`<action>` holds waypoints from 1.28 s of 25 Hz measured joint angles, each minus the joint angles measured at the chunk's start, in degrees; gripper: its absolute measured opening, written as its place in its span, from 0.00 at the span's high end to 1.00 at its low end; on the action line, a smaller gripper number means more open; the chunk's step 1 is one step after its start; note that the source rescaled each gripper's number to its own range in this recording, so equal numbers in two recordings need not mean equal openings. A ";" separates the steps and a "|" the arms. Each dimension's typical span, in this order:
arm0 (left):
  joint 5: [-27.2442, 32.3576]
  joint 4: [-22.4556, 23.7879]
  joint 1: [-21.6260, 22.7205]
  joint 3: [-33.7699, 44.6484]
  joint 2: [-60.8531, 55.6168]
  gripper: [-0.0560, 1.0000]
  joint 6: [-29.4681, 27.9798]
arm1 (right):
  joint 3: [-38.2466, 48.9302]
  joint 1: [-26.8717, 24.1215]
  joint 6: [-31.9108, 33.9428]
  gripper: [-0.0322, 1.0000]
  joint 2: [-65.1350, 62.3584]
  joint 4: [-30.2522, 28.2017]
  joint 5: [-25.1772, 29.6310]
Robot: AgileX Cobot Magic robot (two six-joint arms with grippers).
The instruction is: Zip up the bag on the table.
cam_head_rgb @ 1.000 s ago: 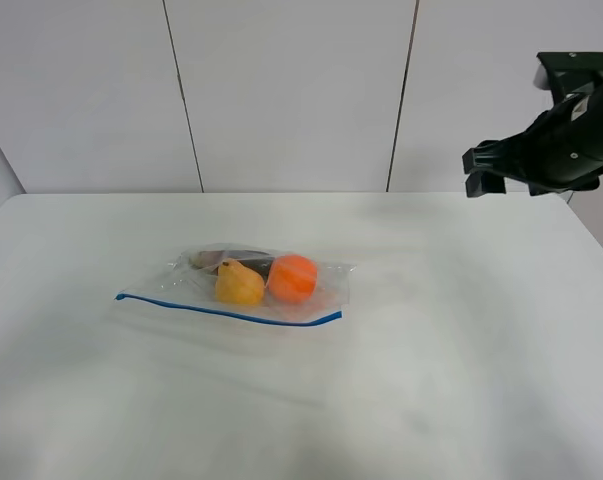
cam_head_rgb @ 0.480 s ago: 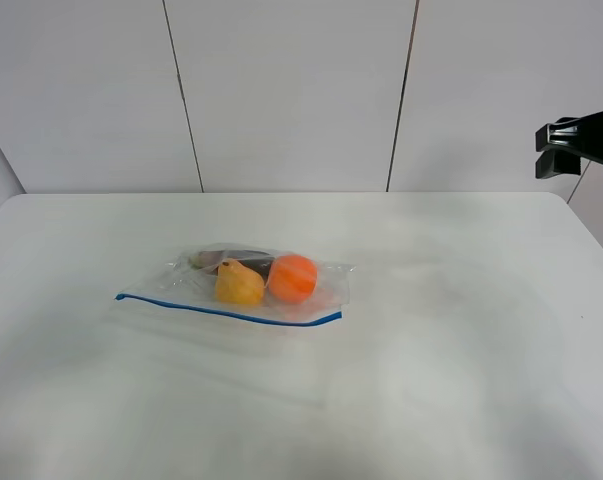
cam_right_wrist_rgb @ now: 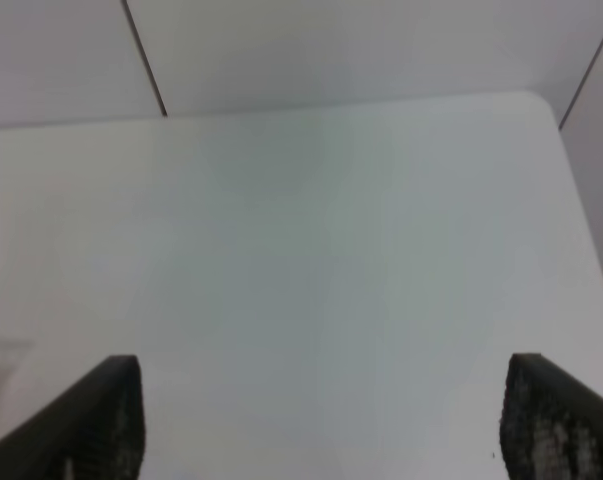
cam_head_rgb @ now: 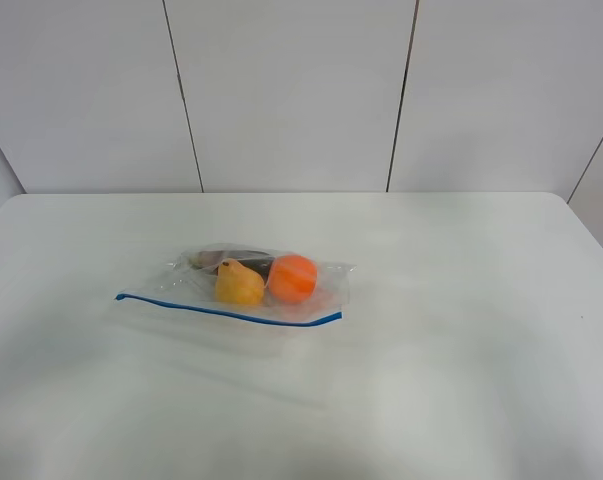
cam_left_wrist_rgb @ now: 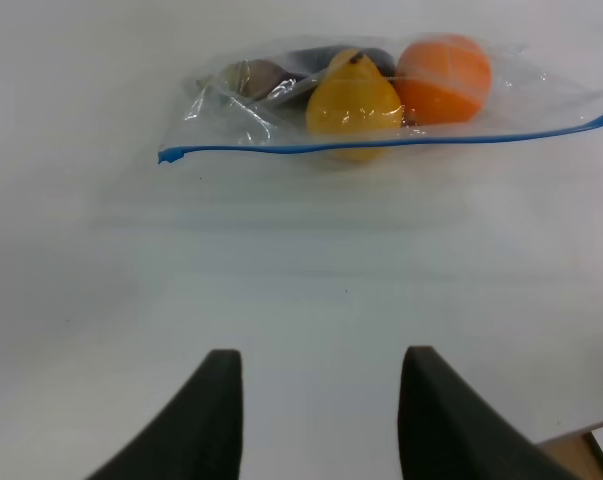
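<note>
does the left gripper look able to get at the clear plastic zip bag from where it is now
Probably yes: the left gripper is open, facing the clear plastic zip bag, with only bare white table between them.

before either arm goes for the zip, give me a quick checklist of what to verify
1. Bag lying flat on the table: ok.
2. Blue zip strip in view and unobstructed: ok.
3. Zip already closed: cannot tell.
4. Left gripper open, clear of the bag: ok.
5. Right gripper open, nothing in it: ok.
6. Right gripper lined up with the bag: not ok, its camera shows bare table.
</note>
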 joint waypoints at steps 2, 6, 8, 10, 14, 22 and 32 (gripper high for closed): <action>0.00 0.00 0.00 0.00 0.00 0.31 0.00 | 0.00 0.00 0.29 0.00 -4.20 0.12 1.52; 0.00 0.00 0.00 0.00 0.00 0.31 0.00 | 0.00 0.00 1.68 0.00 -11.68 1.40 3.05; 0.00 0.00 0.00 0.00 0.00 0.31 0.00 | 0.00 0.00 1.82 0.00 -13.48 1.78 3.37; 0.00 0.00 0.00 0.00 0.00 0.31 0.00 | 0.00 0.00 2.02 0.00 -16.82 2.22 4.10; 0.00 0.00 0.00 0.00 0.00 0.31 0.00 | -0.05 0.00 2.02 0.00 -21.32 2.47 8.34; 0.00 0.00 0.00 0.00 0.00 0.31 0.00 | -0.05 0.00 2.08 0.00 -30.80 3.59 11.33; 0.00 0.00 0.00 0.00 0.00 0.31 0.00 | 0.19 0.00 2.14 0.00 -38.84 3.91 18.96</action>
